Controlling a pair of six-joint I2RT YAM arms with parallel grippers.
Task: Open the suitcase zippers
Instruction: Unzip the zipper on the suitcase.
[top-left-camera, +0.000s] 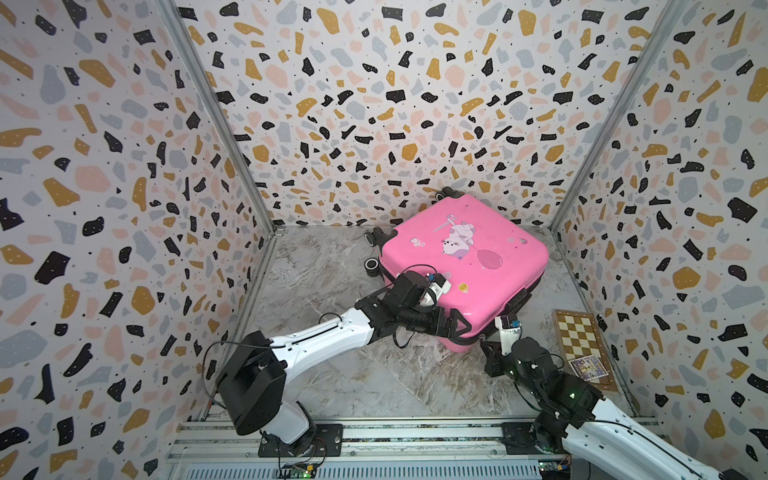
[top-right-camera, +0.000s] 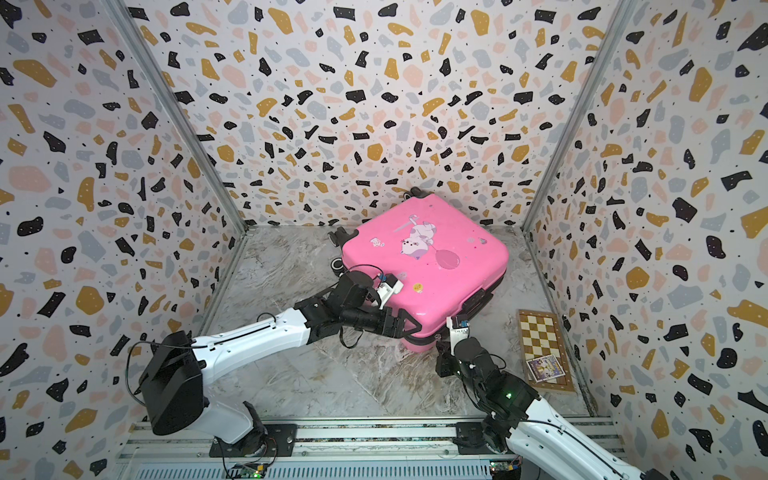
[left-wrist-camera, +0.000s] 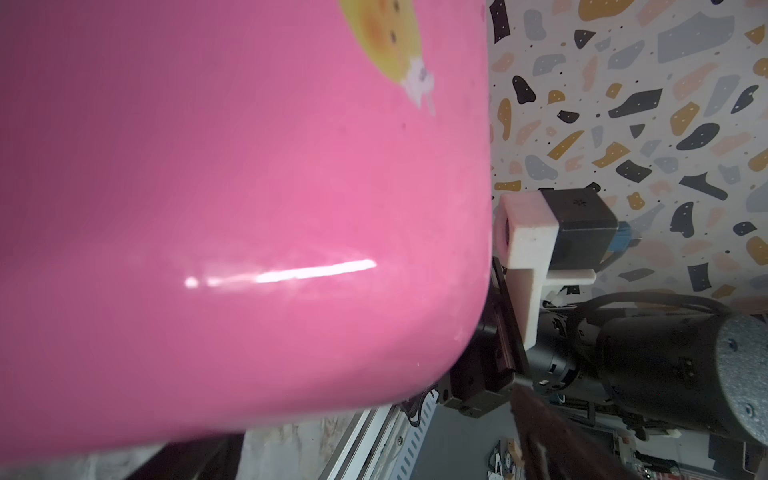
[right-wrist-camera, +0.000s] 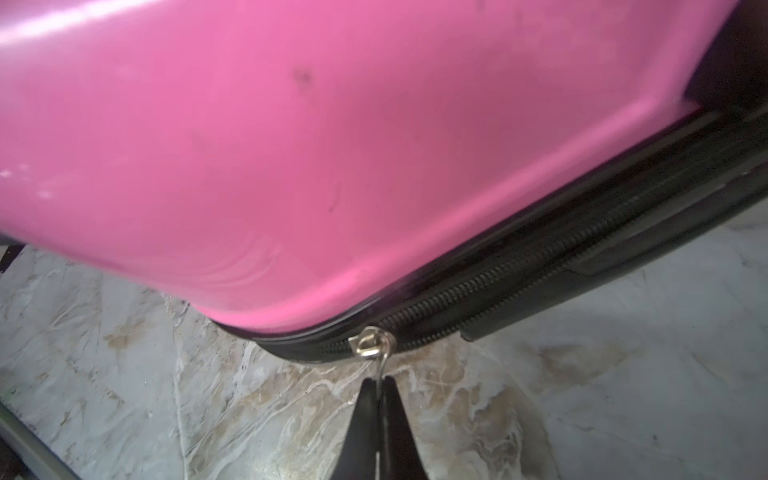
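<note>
Right tool (right-wrist-camera: 380, 385) was clamped on zipper pull (right-wrist-camera: 372, 341); left tool (top-left-camera: 455, 324) was spread wide against suitcase (top-left-camera: 478, 249) near corner. Step needed a steady drag along zippers (right-wrist-camera: 540, 249), with no tab slip.

terrazzo-patterned walls (top-left-camera: 374, 104) enclose a grey marbled floor (top-left-camera: 324, 270), with a metal rail (top-left-camera: 415, 436) along the near edge.

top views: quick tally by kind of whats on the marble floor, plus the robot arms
suitcase: 1
chessboard: 1
picture card, lying on the chessboard: 1
robot arms: 2 (left arm, right arm)
total: 5
</note>
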